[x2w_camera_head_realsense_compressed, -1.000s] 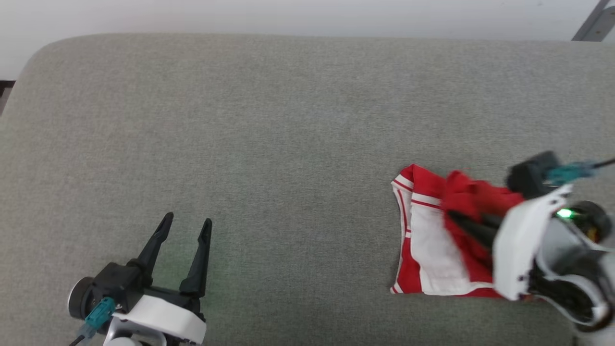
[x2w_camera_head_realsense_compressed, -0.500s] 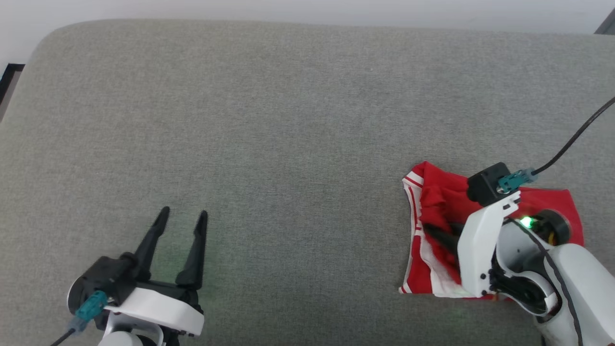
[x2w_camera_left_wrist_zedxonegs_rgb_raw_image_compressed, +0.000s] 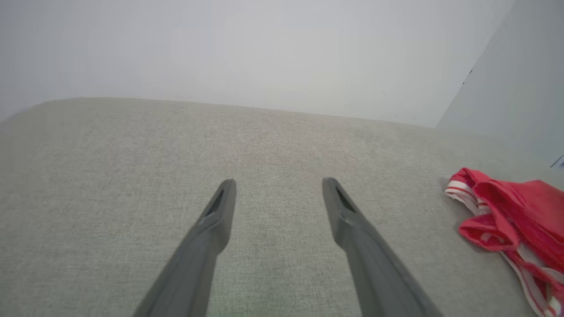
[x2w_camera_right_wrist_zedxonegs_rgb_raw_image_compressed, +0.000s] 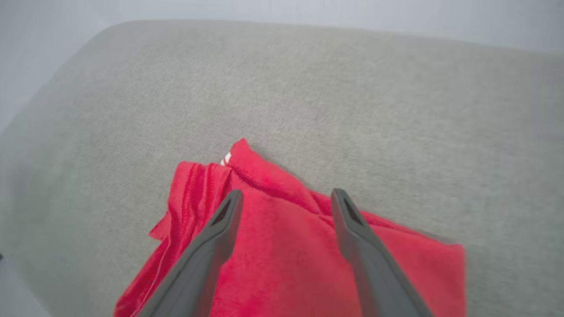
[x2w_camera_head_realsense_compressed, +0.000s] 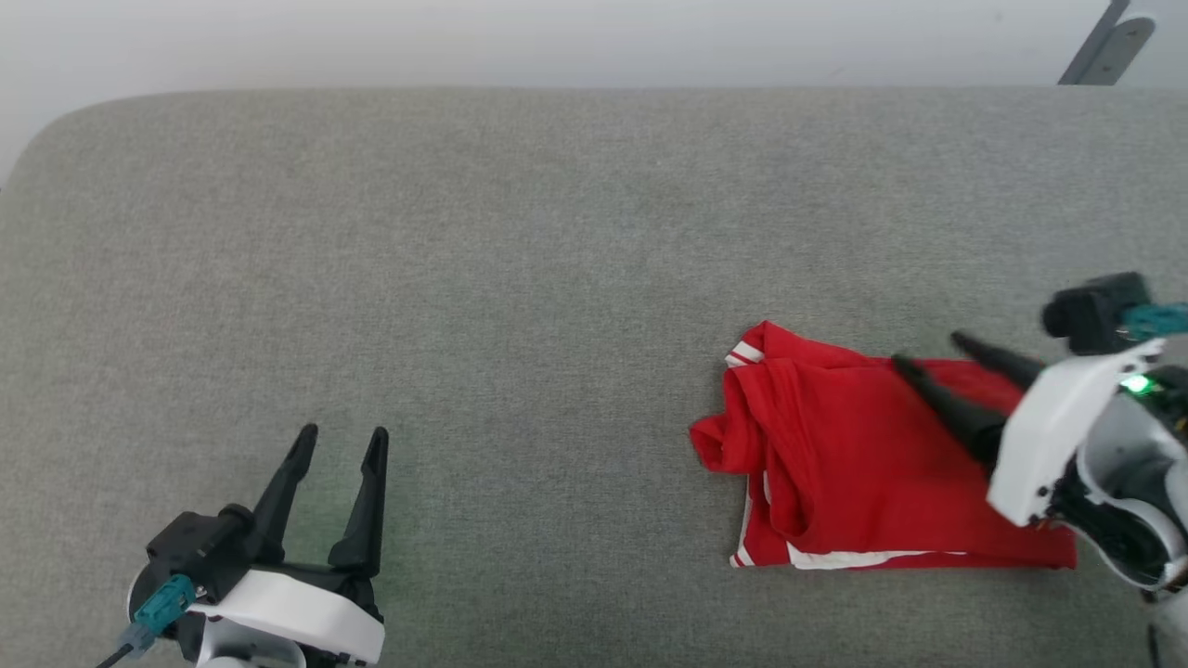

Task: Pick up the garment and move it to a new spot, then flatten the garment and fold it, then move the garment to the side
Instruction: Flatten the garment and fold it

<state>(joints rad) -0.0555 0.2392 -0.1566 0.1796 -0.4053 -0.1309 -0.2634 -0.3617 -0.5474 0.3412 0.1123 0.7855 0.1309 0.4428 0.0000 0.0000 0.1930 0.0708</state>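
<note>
— Where does the garment (x2w_camera_head_realsense_compressed: 863, 473) lie?
— Lower right of the head view, rumpled on the grey cushion (x2w_camera_head_realsense_compressed: 520, 278).
— The grippers?
— Right gripper (x2w_camera_head_realsense_compressed: 928, 351) splayed over it, grasping nothing; left gripper (x2w_camera_head_realsense_compressed: 343, 432) likewise released, lower left.

A: What is laid across the head view?

B: A wide grey upholstered surface (x2w_camera_head_realsense_compressed: 520, 278) with a fine woven texture is spread from edge to edge. Its far left corner is rounded off.

A: And what is seen behind it?

B: A plain pale wall (x2w_camera_head_realsense_compressed: 557, 37) is seen along the far edge. A grey angled bar (x2w_camera_head_realsense_compressed: 1104, 46) is set against it at the upper right. What it belongs to cannot be told.

A: Is anything added by the left wrist view?

B: A second, greyer wall face (x2w_camera_left_wrist_zedxonegs_rgb_raw_image_compressed: 506, 79) is joined to the first at a corner on the right.
</note>
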